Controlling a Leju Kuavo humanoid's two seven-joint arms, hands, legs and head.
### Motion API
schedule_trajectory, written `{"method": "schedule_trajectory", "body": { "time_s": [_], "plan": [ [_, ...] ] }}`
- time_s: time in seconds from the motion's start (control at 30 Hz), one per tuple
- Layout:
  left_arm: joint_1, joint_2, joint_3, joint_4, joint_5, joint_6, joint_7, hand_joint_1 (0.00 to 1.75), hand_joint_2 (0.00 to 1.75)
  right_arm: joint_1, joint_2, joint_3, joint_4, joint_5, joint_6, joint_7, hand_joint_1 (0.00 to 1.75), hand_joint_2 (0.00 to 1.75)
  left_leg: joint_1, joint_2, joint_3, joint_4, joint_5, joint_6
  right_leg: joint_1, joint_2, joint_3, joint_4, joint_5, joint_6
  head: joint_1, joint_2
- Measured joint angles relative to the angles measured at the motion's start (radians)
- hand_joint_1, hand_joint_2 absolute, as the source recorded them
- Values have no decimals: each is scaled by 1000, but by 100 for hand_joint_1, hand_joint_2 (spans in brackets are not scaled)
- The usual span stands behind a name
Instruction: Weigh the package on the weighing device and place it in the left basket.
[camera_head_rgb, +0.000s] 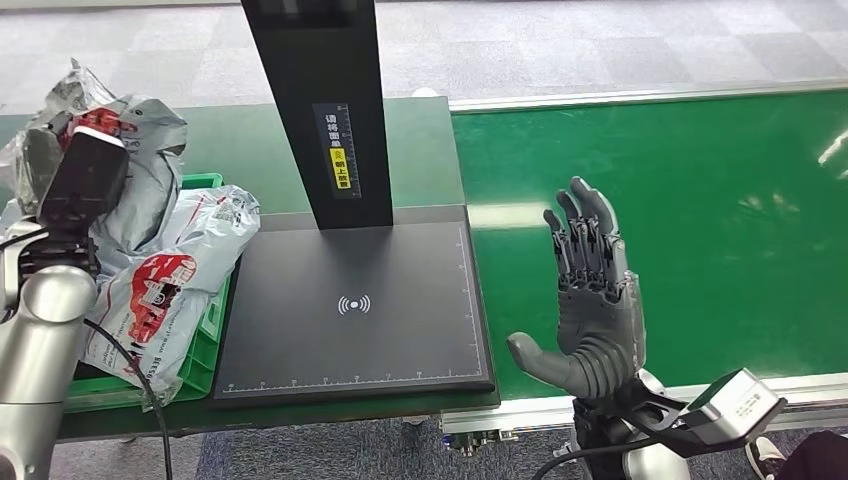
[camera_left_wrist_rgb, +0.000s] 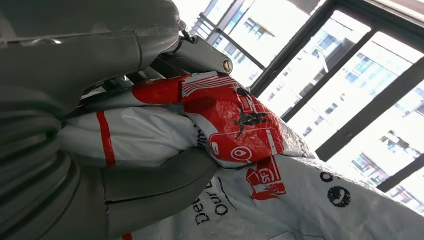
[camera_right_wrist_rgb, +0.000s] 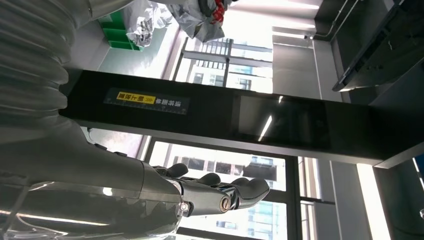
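Grey plastic package (camera_left_wrist_rgb: 240, 130) sits gripped in our left hand (camera_left_wrist_rgb: 150, 185), held above the green basket (camera_head_rgb: 205, 182) just left of the scale platform (camera_head_rgb: 350, 310), while our right hand (camera_head_rgb: 590, 300) hovers empty, fingers spread, over the conveyor belt (camera_head_rgb: 700, 200).

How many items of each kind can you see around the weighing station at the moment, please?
Packages: 2 that I can tell apart, a held package in the left robot hand and a basket package
Green basket: 1
Weighing device: 1
Green conveyor belt: 1
Robot hands: 2, counting the empty right robot hand
Total: 7
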Motion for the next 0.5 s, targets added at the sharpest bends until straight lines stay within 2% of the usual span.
{"method": "schedule_trajectory", "body": {
  "time_s": [0.23, 0.47, 0.5],
  "plan": [
    [48, 23, 45, -5, 48, 13, -25, 175, 175, 2, -10, 0, 1, -2, -13, -1, 0, 175, 0, 0, 0, 0, 0, 0, 0, 0, 0, 0, 0, 0, 0, 0],
    [137, 24, 65, -96, 25, 18, -18, 175, 175, 2, -17, 5, 4, -2, -14, -1, 0, 175, 0, 0, 0, 0, 0, 0, 0, 0, 0, 0, 0, 0, 0, 0],
    [147, 24, 69, -106, 24, 18, -18, 138, 175, 2, -17, 7, 5, -2, -14, -1, 0, 175, 0, 0, 0, 0, 0, 0, 0, 0, 0, 0, 0, 0, 0, 0]
  ]
}}
